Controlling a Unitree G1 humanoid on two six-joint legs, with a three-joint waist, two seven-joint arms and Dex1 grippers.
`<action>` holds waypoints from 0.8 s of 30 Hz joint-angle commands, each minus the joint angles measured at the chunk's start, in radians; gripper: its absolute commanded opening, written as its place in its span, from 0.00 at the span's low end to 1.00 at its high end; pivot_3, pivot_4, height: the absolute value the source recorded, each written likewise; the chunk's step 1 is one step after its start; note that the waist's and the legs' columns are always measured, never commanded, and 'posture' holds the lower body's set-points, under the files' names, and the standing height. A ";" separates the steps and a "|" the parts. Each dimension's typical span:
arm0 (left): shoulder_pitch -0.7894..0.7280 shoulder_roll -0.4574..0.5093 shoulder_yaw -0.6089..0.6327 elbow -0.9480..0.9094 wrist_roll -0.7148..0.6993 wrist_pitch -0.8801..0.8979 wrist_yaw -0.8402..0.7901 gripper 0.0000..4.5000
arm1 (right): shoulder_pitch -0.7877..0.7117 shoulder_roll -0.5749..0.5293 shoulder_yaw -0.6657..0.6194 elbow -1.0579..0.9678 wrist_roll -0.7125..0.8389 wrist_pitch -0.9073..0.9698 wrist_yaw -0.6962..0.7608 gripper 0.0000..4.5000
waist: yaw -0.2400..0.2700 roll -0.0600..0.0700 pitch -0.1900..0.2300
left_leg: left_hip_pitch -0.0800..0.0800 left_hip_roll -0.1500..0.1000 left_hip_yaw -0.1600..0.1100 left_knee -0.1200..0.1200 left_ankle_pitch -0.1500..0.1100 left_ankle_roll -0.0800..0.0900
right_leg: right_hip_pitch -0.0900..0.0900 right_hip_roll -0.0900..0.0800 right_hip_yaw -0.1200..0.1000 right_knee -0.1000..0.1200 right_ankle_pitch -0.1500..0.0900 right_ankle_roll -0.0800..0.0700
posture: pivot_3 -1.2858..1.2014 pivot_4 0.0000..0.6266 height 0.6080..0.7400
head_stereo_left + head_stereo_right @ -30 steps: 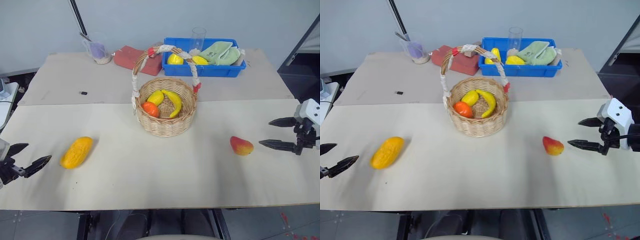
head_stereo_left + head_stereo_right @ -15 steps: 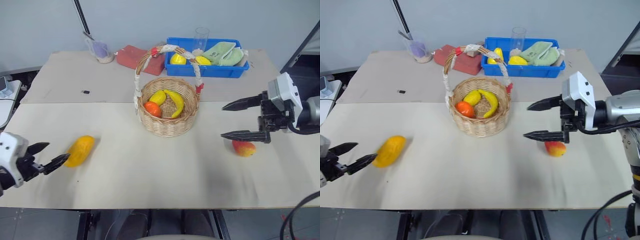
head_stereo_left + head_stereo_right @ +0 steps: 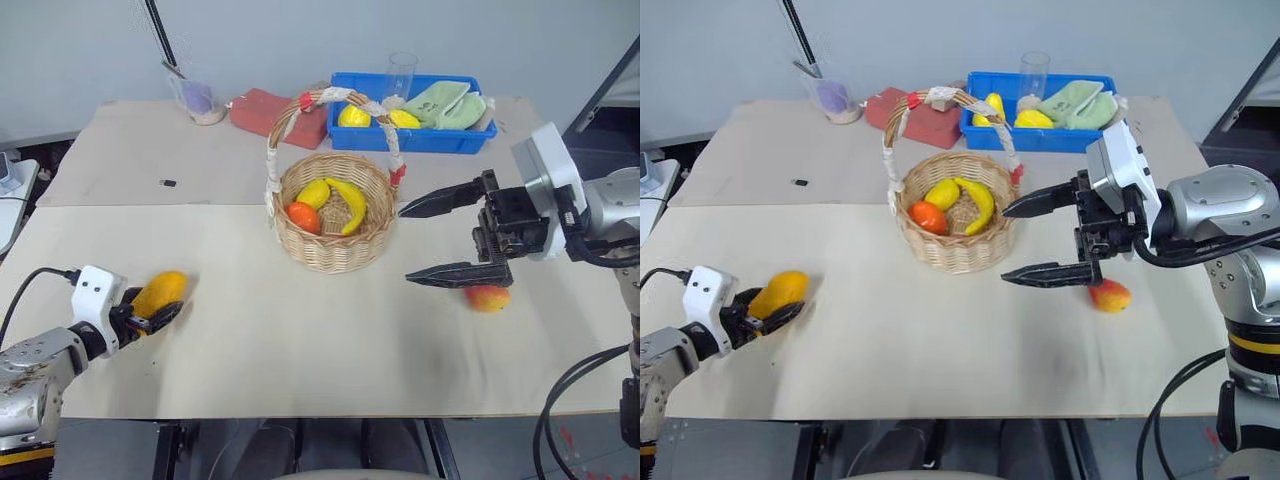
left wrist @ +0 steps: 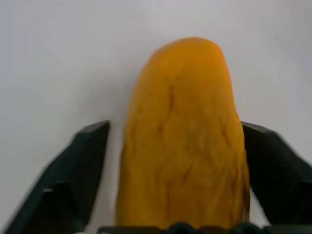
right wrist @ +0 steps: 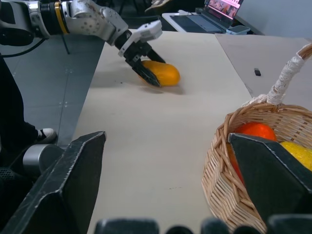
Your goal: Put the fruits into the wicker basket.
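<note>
The orange-yellow mango (image 3: 163, 291) lies on the table at the near left. My left gripper (image 3: 152, 312) reaches it from the near side and stands open around its near end. One finger (image 4: 273, 165) touches the mango (image 4: 183, 136); a thin gap shows beside the other. The red mango (image 3: 487, 298) lies at the right. My right gripper (image 3: 405, 246) hovers wide open and empty above the table, pointing toward the wicker basket (image 3: 335, 258), with its lower finger just over the red mango. The basket (image 5: 229, 195) holds a banana, a yellow fruit and an orange one.
A blue bin (image 3: 410, 142) with yellow fruits and a green cloth stands at the back right, a clear glass (image 3: 400, 68) in it. A red block (image 3: 265, 110) and a cup (image 3: 200, 103) are at the back. A small black item (image 3: 168, 183) lies left of the basket.
My left gripper has come forward to the orange-yellow mango, so its fingers now straddle it. My right gripper rose and swung left from beside the red mango toward the basket.
</note>
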 commanded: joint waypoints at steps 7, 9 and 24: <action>0.004 0.030 -0.002 -0.197 -0.130 0.033 -0.113 0.57 | -0.006 -0.005 -0.012 -0.047 -0.022 -0.011 -0.045 1.00 | 0.000 0.000 0.000 | -0.001 0.000 0.000 0.000 0.000 0.000 | -0.001 0.000 0.000 0.000 0.000 0.000 | 0.52 0.24 1.00; -0.054 0.042 -0.019 -0.282 -0.197 0.086 -0.121 0.57 | 0.006 -0.023 -0.035 -0.051 -0.020 0.001 -0.055 1.00 | 0.008 0.000 0.000 | -0.002 0.000 0.000 0.001 0.000 0.000 | -0.001 0.000 -0.001 0.000 0.001 0.000 | 0.52 0.24 1.00; -0.823 -0.281 -0.541 0.003 0.129 -0.140 0.050 0.57 | 0.188 -0.083 -0.218 -0.143 0.013 0.084 -0.246 1.00 | 0.003 -0.003 0.000 | -0.004 -0.006 0.001 0.015 0.000 0.001 | -0.001 0.000 -0.001 0.001 0.004 0.004 | 0.52 0.24 1.00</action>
